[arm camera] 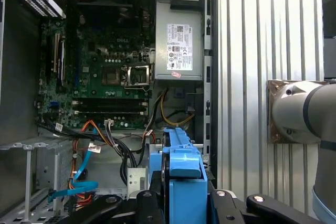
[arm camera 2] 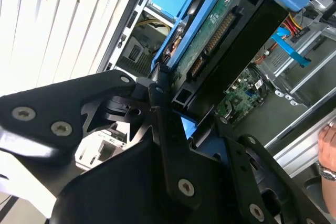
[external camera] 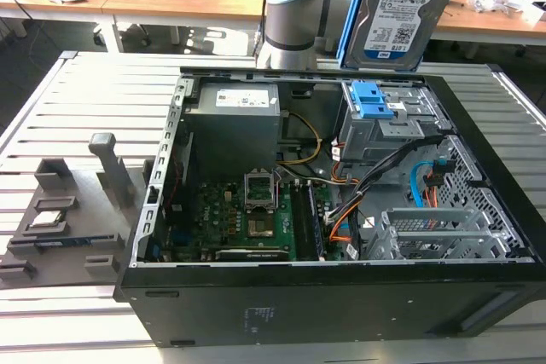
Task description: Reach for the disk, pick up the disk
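The disk (external camera: pixel 397 14) hangs upright in the air above the far right corner of the open computer case (external camera: pixel 324 296), at the top of the exterior view. Its white label with a blue band faces the camera and a blue bracket frames it. My gripper (arm camera 2: pixel 186 114) is shut on the disk (arm camera 2: pixel 220 30), whose green circuit-board side shows between the black fingers (arm camera 2: pixel 157 103) in the second wrist view. In the first wrist view the disk's blue bracket edge (arm camera: pixel 181 161) stands between the gripper's arms, over the case's drive-bay end.
Below the disk, a bare blue bracket (external camera: pixel 375 100) sits in the drive bay. The case also holds a power supply (external camera: pixel 235 125), a motherboard (external camera: pixel 247 219) and cables. A grey fixture (external camera: pixel 77 210) lies on the slatted table at the exterior view's left. A person's hand (arm camera 2: pixel 326 150) is beside the case.
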Tool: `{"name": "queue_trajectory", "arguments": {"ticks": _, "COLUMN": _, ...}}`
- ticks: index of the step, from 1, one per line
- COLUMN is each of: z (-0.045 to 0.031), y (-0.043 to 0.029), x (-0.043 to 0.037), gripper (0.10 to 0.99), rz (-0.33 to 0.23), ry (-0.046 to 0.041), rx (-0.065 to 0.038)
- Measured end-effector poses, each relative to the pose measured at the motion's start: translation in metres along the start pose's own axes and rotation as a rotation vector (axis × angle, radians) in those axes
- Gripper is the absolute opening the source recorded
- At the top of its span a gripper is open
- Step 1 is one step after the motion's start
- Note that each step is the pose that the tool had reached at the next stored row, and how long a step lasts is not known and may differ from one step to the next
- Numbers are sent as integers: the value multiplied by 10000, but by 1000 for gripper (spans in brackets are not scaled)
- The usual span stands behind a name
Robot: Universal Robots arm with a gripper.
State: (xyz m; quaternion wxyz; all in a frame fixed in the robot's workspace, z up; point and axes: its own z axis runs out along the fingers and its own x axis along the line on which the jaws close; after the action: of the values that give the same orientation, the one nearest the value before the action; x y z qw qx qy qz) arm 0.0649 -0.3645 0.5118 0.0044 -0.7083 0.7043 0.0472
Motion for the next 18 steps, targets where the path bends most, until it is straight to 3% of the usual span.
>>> {"name": "queue_trajectory", "arguments": {"ticks": 5, "z": -3, "y": -1, "x": 34, "gripper": 369, "rz": -2, "ry": 1, "rx": 0}}
{"name": "queue_trajectory", "arguments": {"ticks": 18, "z": -16, "y": 1, "x": 213, "gripper": 369, "rz": -2, "ry": 0, "rx": 0}}
